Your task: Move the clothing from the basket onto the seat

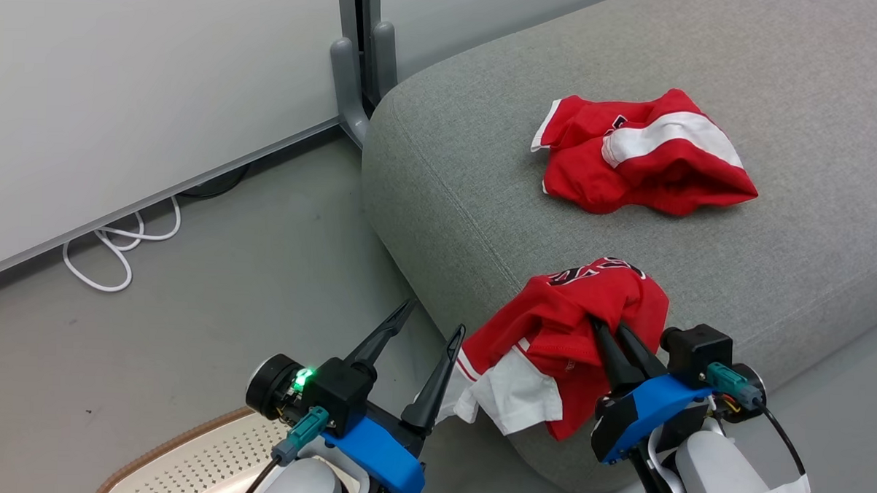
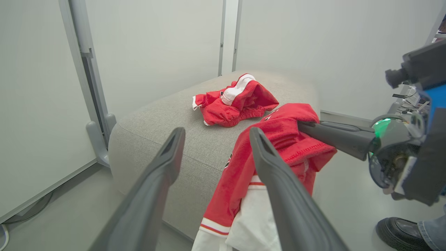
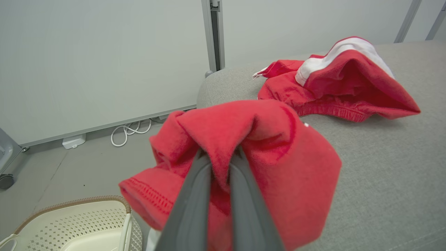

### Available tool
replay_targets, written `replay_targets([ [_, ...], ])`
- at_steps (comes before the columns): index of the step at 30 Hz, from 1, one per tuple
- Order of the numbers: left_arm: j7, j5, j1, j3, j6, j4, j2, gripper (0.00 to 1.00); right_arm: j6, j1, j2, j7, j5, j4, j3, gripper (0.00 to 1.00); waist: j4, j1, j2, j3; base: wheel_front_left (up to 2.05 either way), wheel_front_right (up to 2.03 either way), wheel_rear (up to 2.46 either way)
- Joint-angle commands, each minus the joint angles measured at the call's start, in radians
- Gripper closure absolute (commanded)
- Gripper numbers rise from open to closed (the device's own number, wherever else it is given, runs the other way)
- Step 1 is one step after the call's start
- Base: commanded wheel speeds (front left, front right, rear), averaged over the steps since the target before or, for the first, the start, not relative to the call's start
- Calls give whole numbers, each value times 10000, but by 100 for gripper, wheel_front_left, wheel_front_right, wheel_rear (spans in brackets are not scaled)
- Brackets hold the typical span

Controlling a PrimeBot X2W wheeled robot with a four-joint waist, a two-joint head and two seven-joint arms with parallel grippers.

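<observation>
Filling most of the head view, far and right, is the grey seat (image 1: 469,204), its rounded corner twd the wall panel (image 1: 123,82) at far left, w/ grey floor (image 1: 225,305) below and left of it.

On the seat top, far right, lies the striped garment (image 1: 631,166): red, crumpled, w/ a broad white band, flat on the cushion and well apart from both claws.

Nearer, at the seat's near edge, is the lettered garment (image 1: 589,310): red, w/ black-and-white print on top, bunched up over the edge. Its lower part hangs down the seat front. Can't tell if the upper part rests on the cushion. A white piece (image 1: 524,399) hangs out from under it, lower left.

The basket (image 1: 205,457) sits on the floor, near left, cream w/ perforations and a brown rim, partly behind the left arm.

The right claw (image 1: 609,327) is clamped tight on a fold of the lettered garment, tips buried in the cloth.

The left claw (image 1: 434,316) is spread wide w/ nothing between its fingers. It is just left of the hanging cloth, its right finger just beside the white piece.

A white cable (image 1: 118,242) loops on the floor by the wall, far left.

A person's dark shoe (image 2: 397,232) shows at the near right of the left wrist view.
</observation>
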Motion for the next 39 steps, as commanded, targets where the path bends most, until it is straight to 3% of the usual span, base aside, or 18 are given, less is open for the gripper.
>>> replay_targets([
  [1, -26, -36, -173, -23, -17, 13, 74, 0, 5, -145, 5, -86, 66, 9, 8, 100, -16, 0, 0, 5, 0, 0, 0],
  [12, -26, -65, -212, -34, -17, -31, 166, 0, 5, -460, 5, -140, 134, 40, -53, 100, -30, 0, 0, 201, 0, 0, 0],
  [22, -26, 183, -629, -28, -16, -419, 679, 0, 5, -2455, 5, 25, 365, -227, -651, 100, -1, 0, 0, 1363, 0, 0, 0],
  [29, -26, 367, -1148, -137, -16, -942, 1258, 0, 5, -4417, -59, 378, 40, -470, -2046, 100, 174, 0, 0, 2602, 0, 0, 0],
  [39, -26, 685, -1693, -367, -16, -1828, 1851, 0, 5, -6374, -1178, 967, -180, -1001, -4262, 100, 618, 0, 0, 4208, 0, 0, 0],
])
